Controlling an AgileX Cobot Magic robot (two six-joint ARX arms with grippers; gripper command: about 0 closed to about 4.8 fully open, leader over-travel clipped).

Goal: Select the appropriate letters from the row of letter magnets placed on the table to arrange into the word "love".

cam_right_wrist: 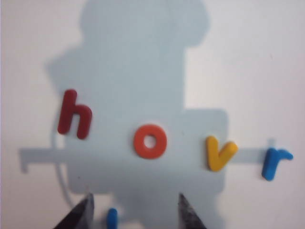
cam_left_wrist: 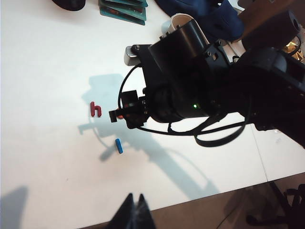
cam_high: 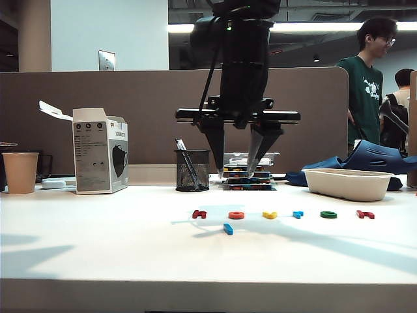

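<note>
The right pincer (cam_high: 238, 166) hangs in the upper middle of the exterior view, a little above the bench (cam_high: 117, 254), its two fingers spread wide and holding nothing. Below it the row of letter magnets (cam_high: 281, 214) runs across the middle of the frame: a dark red h (cam_high: 199, 214), an orange o (cam_high: 236, 214), a yellow v (cam_high: 270, 214), a light blue r (cam_high: 298, 214), a green letter (cam_high: 328, 214) and a second dark red letter (cam_high: 365, 214). The blue bar (cam_high: 228, 229) lies apart, just in front of the row, likely set there as the first letter of the word.

In the left wrist view the right arm fills the centre and right; the dark red h (cam_left_wrist: 96, 109) and blue bar (cam_left_wrist: 118, 146) lie left of centre. The left pincer (cam_left_wrist: 134, 214) shows only as dark tips at the bottom edge, close together with no gap and nothing between them.

The right wrist view looks straight down: h (cam_right_wrist: 74, 115) at left, o (cam_right_wrist: 150, 141) in the centre, v (cam_right_wrist: 219, 152) and r (cam_right_wrist: 275, 162) to the right. The right pincer's fingers stand wide at the bottom edge, the blue bar (cam_right_wrist: 112, 218) between them. The orange o, centred ahead, looks the likely next pick.
</note>
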